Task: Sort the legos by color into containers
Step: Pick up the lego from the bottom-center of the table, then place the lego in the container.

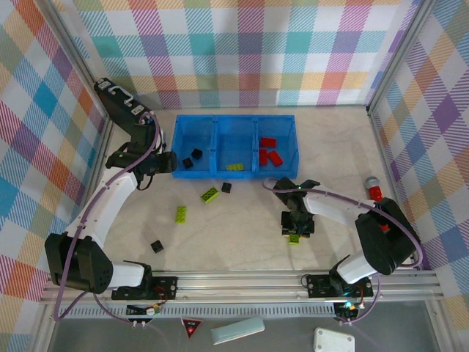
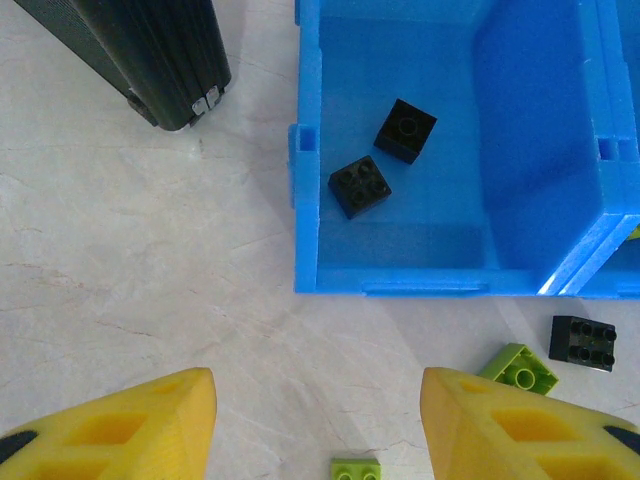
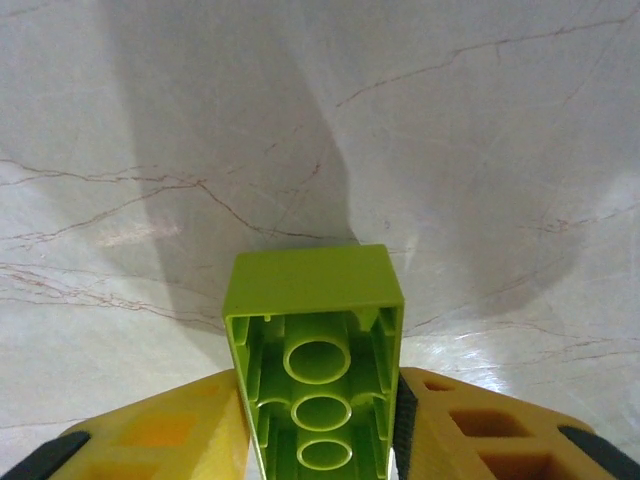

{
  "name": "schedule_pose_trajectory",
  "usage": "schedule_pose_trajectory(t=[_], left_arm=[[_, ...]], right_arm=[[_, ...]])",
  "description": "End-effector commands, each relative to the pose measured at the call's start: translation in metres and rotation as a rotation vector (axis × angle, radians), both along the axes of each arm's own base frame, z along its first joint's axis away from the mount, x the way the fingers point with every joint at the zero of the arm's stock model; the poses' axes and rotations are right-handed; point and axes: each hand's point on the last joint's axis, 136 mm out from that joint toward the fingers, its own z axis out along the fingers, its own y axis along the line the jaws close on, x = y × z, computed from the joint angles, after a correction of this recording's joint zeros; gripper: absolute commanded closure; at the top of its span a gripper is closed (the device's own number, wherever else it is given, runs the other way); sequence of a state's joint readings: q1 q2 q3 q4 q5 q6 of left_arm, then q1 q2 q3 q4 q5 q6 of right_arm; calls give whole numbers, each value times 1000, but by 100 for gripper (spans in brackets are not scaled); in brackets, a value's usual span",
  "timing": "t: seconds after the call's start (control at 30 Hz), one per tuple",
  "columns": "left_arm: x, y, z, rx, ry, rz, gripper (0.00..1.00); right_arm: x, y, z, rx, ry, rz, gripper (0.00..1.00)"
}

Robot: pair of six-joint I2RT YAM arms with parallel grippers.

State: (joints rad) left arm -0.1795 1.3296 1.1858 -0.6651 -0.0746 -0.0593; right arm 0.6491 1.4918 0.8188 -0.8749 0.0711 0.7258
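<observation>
- I'm working over a pale marbled table boxed in by plaid walls.
- Nearest me on the left, a lone black lego lies on the bare surface.
- The right gripper hangs low over the table, right of centre. On its wrist camera the yellow fingers are closed against both sides of a lime-green lego, whose hollow underside faces the lens.
- Further out lies a green lego, then a second green lego at an angle. Beyond those, a small black lego sits just in front of the blue tray.
- The left gripper sits by the tray's left end. Its jaws are about half open with nothing between them.
- In the tray, the left compartment holds two black legos. The middle one holds green legos against its near wall, and the right one holds three red legos.
- A red cylinder lies near the right wall, level with the tray's near edge.
- A black case sits at the far left.
</observation>
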Motion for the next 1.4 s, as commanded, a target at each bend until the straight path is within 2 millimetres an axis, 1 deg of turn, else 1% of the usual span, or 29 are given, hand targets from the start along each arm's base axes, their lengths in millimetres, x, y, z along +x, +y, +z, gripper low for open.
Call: schedule_pose_trajectory(t=[0.0, 0.23, 0.4, 0.7, 0.9, 1.13, 1.3, 1.37], left_arm=[[4, 3, 4, -14, -17, 7, 44], [5, 0, 4, -27, -18, -6, 44], [5, -2, 5, -34, -21, -11, 44], [5, -1, 5, -36, -23, -12, 44], [4, 0, 7, -28, -27, -16, 44], [2, -1, 10, -24, -35, -29, 44], [2, 1, 12, -18, -42, -27, 44], [2, 0, 12, -19, -42, -28, 44]], right_arm=[[-2, 1, 1, -8, 7, 3, 58], [-1, 2, 6, -3, -6, 2, 62], [3, 7, 15, 16, -25, 1, 63], [24, 21, 41, 38, -83, 33, 63], [49, 42, 61, 86, -134, 60, 63], [81, 69, 79, 120, -185, 110, 63], [114, 101, 93, 171, -239, 156, 64], [129, 117, 101, 195, -263, 179, 64]])
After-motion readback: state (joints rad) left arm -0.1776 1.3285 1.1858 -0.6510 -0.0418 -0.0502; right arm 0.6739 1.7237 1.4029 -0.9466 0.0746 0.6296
